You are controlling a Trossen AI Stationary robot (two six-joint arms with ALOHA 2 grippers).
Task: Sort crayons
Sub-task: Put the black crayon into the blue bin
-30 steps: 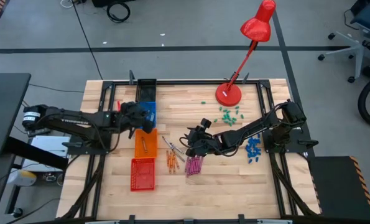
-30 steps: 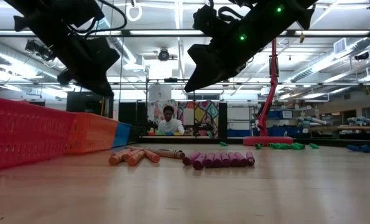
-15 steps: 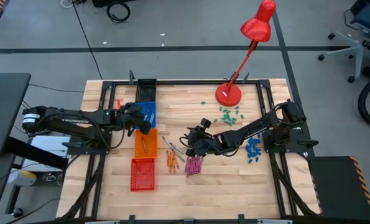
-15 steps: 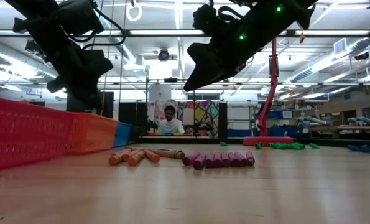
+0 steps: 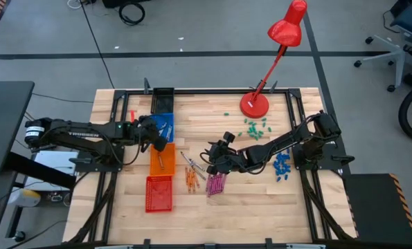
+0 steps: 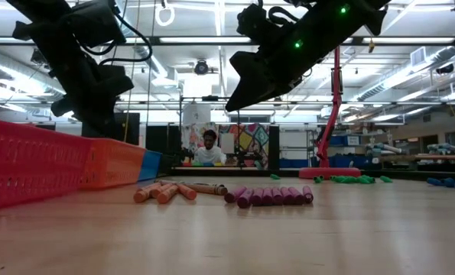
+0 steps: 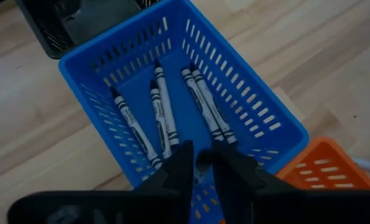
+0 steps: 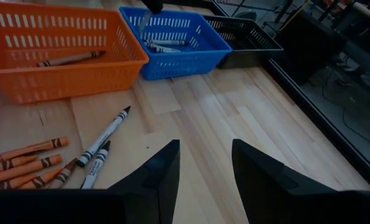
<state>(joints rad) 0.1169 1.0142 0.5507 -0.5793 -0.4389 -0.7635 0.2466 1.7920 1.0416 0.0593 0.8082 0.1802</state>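
My left gripper [image 5: 157,135] hangs over the blue basket [image 5: 165,124], pointing steeply down, shut on a grey crayon whose end [image 7: 203,164] shows between its fingers. Several grey crayons [image 7: 163,115] lie flat on that basket's floor. My right gripper [image 5: 210,156] hovers open and empty above the table's middle. Below and beside it lie loose grey crayons [image 8: 104,144], a row of orange crayons [image 5: 190,180] and a row of pink crayons [image 5: 215,184], all flat on the wood. My left gripper pinches a grey crayon between its two fingers [image 7: 180,167], coming from above and slanting down. The crayon hangs below the fingertips [image 8: 145,23] over the blue basket, clear of its floor. Which part of the crayon's length the fingers have, I cannot tell.
An orange basket [image 5: 161,160] with one crayon, a red basket [image 5: 158,194] and a black basket [image 5: 163,97] line the left side. A red desk lamp [image 5: 254,105] stands at the far edge. Green bits [image 5: 255,128] and blue bits [image 5: 282,164] lie on the right.
My left gripper has tipped further downward over the blue basket and drawn back a little toward the table's left edge. My right gripper has kept still.
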